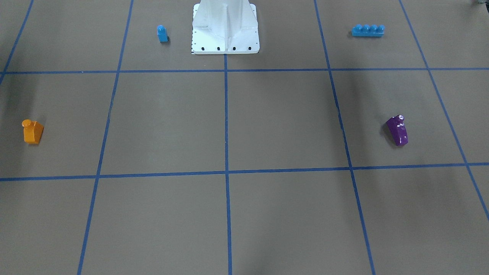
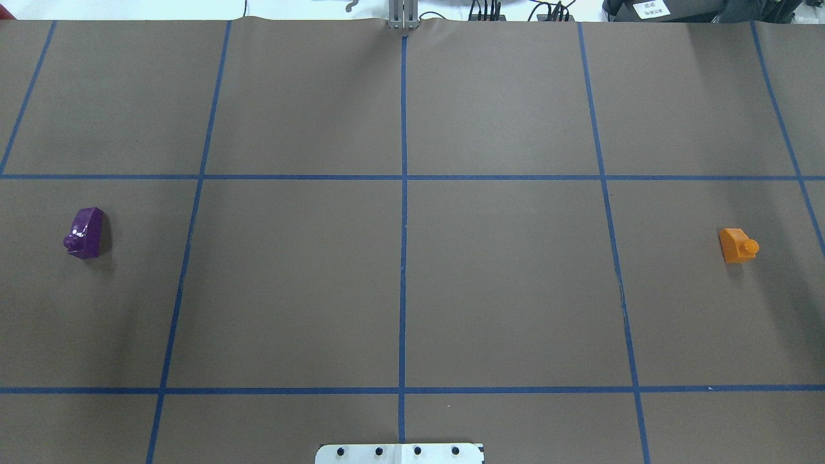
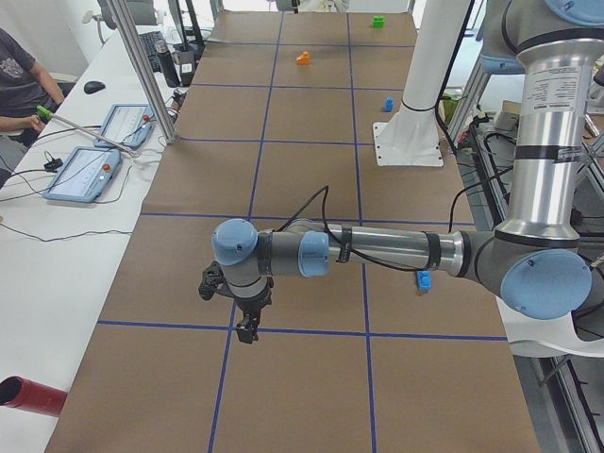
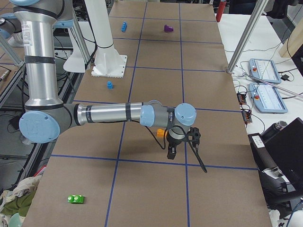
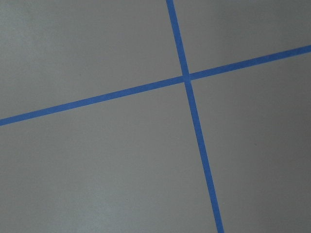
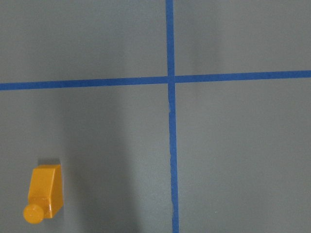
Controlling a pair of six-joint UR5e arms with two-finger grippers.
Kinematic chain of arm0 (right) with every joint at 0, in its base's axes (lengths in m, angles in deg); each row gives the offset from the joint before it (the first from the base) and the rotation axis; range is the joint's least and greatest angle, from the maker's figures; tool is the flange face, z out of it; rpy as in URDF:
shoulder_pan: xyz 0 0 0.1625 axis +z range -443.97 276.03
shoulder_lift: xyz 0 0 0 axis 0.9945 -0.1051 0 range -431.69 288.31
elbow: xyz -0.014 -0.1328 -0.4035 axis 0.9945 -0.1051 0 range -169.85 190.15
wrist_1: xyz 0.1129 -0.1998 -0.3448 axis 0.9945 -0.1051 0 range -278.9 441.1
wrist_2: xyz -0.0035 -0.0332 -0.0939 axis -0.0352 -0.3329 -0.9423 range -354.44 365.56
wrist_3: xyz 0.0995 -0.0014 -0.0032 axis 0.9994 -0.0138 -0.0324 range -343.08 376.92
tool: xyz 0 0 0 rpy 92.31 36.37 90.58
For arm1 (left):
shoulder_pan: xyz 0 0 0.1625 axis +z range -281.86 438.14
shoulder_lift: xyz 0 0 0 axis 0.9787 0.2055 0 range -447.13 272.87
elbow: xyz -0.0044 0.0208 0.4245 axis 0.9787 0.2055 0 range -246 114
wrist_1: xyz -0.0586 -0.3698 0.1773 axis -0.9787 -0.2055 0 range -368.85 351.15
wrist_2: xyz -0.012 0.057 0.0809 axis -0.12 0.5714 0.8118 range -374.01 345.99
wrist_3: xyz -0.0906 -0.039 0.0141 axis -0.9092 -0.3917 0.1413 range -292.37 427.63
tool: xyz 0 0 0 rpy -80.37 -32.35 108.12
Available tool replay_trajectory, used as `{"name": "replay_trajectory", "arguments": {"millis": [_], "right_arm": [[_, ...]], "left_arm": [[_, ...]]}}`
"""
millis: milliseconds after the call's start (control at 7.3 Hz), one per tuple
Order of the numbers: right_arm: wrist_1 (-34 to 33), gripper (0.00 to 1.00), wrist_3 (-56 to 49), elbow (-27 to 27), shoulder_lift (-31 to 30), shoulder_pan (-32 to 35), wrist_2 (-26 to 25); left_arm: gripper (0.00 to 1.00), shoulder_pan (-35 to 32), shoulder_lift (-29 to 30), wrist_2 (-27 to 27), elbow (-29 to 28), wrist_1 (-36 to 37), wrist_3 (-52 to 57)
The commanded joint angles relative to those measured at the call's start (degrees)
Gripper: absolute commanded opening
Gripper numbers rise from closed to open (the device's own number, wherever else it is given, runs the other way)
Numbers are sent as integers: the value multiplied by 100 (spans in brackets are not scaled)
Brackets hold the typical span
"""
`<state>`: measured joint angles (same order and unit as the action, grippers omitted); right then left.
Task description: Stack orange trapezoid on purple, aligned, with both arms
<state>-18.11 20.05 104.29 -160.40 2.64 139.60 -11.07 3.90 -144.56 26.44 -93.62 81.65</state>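
The orange plastic block [image 2: 737, 245] and purple plastic wedge [image 2: 86, 232] sit near opposite counter [image 2: 503, 290] edges. Can't tell if left claw [image 3: 247, 328] or right claw [image 4: 171, 153] is open.

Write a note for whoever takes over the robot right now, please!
Left gripper: above the table; open or shut cannot be told.
Right gripper: hangs close to the orange block; open or shut cannot be told.
Orange block: on the table, robot's right side.
Purple block: on the table, robot's left side, far from the orange one.
Done: nothing; neither block is held.
Left: pick up the blocks, bring them together, set orange on purple, aligned.
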Motion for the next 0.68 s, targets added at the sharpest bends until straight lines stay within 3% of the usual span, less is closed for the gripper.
{"name": "replay_trajectory", "arguments": {"millis": [0, 548], "right_arm": [[8, 100, 3, 60, 3, 14, -1], [8, 100, 91, 313, 161, 5, -10]], "left_arm": [[100, 9, 11, 21, 11, -22, 4], [100, 79, 125, 13, 738, -75, -83]]}}
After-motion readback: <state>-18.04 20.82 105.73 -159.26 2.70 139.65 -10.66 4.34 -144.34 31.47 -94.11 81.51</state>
